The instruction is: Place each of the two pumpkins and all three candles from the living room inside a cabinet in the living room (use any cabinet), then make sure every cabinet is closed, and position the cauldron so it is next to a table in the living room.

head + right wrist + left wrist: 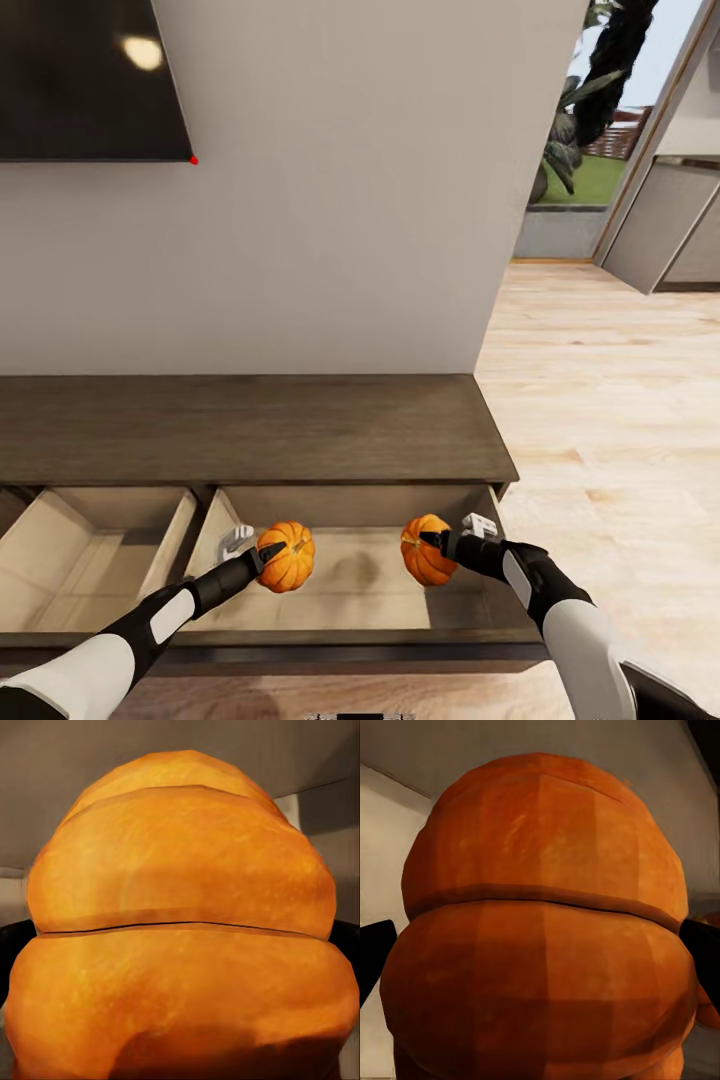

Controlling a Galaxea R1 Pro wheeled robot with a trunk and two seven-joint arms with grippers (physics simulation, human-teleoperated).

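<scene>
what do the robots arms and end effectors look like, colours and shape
Both arms have smooth white shells on the upper segments, turning to glossy black forearms that taper toward the wrist. A white oval panel sits on each black forearm. The left end effector and right end effector have dark fingers, each with a small light grey blocky part beside the wrist. No loose cables show.

the cabinet (250, 430) is matt dark-brown wood with pale smooth drawer linings, the two pumpkins (287, 557) (425, 550) have a ribbed, faintly mottled orange skin, the floor (610, 400) light grained wood
</scene>
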